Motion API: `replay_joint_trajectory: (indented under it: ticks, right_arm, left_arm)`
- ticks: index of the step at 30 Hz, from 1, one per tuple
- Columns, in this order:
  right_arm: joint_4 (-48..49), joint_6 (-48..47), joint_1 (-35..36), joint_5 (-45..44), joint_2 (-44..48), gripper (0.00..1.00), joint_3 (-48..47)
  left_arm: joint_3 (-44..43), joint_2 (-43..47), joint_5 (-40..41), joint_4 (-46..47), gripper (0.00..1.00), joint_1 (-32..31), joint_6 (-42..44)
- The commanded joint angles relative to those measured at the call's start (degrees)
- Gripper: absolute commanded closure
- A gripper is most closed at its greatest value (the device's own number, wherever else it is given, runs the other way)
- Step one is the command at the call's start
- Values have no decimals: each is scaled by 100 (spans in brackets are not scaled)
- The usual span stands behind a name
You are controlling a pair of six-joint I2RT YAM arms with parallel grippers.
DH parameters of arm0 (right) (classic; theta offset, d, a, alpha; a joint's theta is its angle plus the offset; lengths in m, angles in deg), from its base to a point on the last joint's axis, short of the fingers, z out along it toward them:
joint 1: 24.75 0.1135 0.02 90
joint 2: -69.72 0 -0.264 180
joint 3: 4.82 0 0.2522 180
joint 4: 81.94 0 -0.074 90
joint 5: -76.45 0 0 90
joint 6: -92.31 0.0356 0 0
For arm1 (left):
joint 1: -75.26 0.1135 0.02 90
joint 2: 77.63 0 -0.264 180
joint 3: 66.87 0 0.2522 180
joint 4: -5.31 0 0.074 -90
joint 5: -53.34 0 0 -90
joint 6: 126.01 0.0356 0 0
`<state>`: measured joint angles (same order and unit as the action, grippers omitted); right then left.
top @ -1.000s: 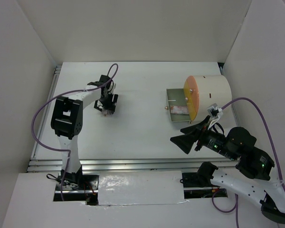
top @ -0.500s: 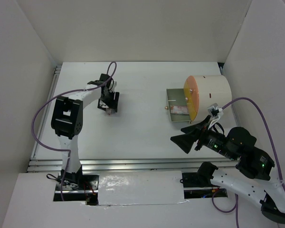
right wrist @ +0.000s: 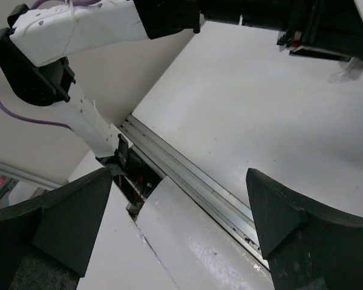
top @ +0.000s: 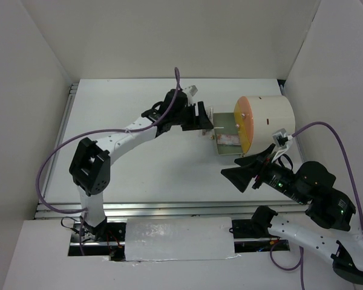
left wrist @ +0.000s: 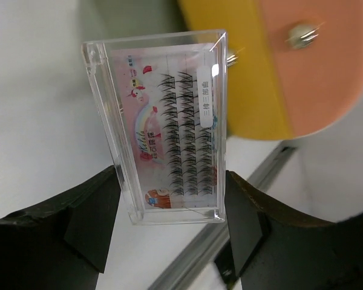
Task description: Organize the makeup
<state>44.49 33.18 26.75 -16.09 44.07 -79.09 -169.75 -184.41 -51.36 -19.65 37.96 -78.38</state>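
Note:
My left gripper [left wrist: 172, 202] is shut on a piece of the makeup, a clear flat eyelash case [left wrist: 163, 127] with a pink printed card and rows of dark lashes. Both fingers press its long sides and it stands upright between them. In the top view the left gripper [top: 201, 121] hangs at the left edge of the open drawer [top: 219, 121]. A pink-printed packet [top: 230, 139] lies in that drawer. My right gripper [top: 242, 172] hovers open and empty in front of the drawer, and its wrist view shows the metal rail, the white front panel and the left arm's base between the right gripper's [right wrist: 178, 181] fingers.
The drawer belongs to a large white cylinder [top: 269, 112] with an orange front [top: 244, 124], lying at the back right. The orange front [left wrist: 314, 66] and its metal knob [left wrist: 302, 34] loom close behind the case. A metal rail [right wrist: 187, 175] runs along the near table edge.
The left arm has swung right from the left-middle of the table to the drawer, carrying the case. The right arm shifted slightly to the right, its jaws still wide.

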Motion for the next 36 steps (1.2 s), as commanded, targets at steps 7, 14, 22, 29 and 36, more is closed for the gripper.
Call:
replay_joint_trajectory:
  ticks: [7, 14, 22, 29, 36]
  right_arm:
    - [-176, 94, 17, -115, 95, 0, -338]
    - [-246, 77, 18, -150, 192, 0, -312]
    - [-71, 42, 26, -106, 51, 0, -198]
    - [430, 208, 17, -492, -422, 0, 575]
    - [1281, 455, -140, -1397, -2126, 7, 822]
  left_arm:
    - [-1457, -1325, -67, 1067, 50, -374, -1493]
    - [-1645, -1514, -24, 1049, 1, -498, -1415]
    - [-1679, -529, 599, 515, 0, -463, -747]
    - [-233, 1008, 2230, -680, 1, -182, -342]
    - [1273, 3715, 4394, -2806, 1, 785, -440]
